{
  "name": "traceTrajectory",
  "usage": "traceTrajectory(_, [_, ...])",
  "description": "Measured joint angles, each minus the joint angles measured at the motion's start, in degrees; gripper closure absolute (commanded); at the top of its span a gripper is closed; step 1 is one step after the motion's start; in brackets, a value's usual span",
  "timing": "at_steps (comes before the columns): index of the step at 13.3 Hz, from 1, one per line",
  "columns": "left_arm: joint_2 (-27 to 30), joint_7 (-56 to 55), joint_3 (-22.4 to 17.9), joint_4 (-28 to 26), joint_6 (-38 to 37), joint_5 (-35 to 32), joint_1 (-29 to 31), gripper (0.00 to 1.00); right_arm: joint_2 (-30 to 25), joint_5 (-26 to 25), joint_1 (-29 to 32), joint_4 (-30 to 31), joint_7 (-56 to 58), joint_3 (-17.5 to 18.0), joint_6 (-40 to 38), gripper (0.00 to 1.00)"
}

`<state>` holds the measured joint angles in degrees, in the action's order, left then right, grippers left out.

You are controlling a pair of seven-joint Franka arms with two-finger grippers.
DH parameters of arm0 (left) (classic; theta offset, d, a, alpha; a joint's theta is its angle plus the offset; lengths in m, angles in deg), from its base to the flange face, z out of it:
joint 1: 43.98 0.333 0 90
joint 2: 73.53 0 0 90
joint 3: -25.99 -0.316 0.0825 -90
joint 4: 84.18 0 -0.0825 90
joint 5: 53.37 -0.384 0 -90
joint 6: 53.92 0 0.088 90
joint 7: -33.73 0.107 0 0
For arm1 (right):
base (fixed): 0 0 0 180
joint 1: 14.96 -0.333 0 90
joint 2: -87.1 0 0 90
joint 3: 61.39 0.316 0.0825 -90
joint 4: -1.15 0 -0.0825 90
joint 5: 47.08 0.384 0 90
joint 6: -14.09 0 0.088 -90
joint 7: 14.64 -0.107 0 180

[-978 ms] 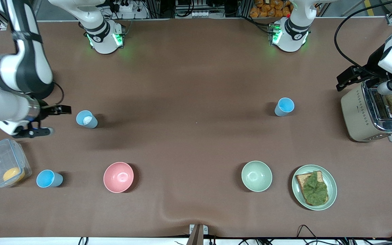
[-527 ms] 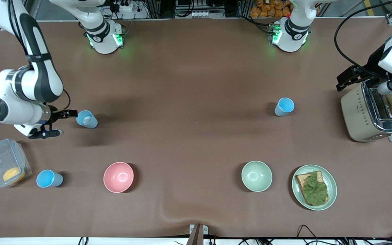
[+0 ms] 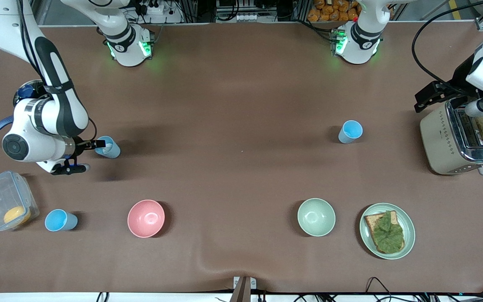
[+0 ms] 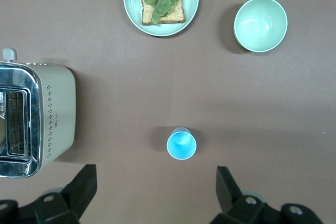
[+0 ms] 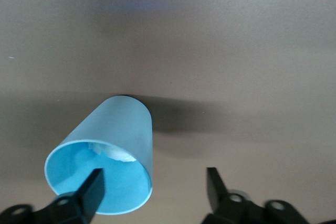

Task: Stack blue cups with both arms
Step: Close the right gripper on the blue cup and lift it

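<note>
Three blue cups stand on the brown table. The paler cup (image 3: 108, 147), whitish inside, is toward the right arm's end; it is at the lower left of the right wrist view (image 5: 113, 145). My right gripper (image 3: 87, 156) is open beside this cup. In the right wrist view (image 5: 153, 184) one finger (image 5: 92, 184) is at the cup's mouth and the other is outside, with the rim between them. A sky-blue cup (image 3: 60, 220) stands nearer the front camera. Another sky-blue cup (image 3: 350, 131) stands toward the left arm's end, below my left gripper (image 4: 156, 195), which is open and empty high up.
A clear box (image 3: 4, 201) holding something orange stands beside the nearer sky-blue cup. A pink bowl (image 3: 146, 218), a pale green bowl (image 3: 316, 217) and a plate (image 3: 409, 222) of toast with lettuce lie along the front. A toaster (image 3: 442, 138) stands at the left arm's end.
My right arm has swung in toward the paler cup, and its open gripper has gone from clear of the cup to its rim. The left arm has not moved.
</note>
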<state>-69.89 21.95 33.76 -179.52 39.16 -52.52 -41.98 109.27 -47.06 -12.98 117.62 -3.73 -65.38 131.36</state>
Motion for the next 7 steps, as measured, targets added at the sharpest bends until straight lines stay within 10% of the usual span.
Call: traceTrajectory(7, [0.0, 0.0, 0.0, 0.0, 0.0, 0.0, 0.0, 0.0, 0.32, 0.13, -0.87, -0.96, -0.01, 0.8, -1.19, 1.0])
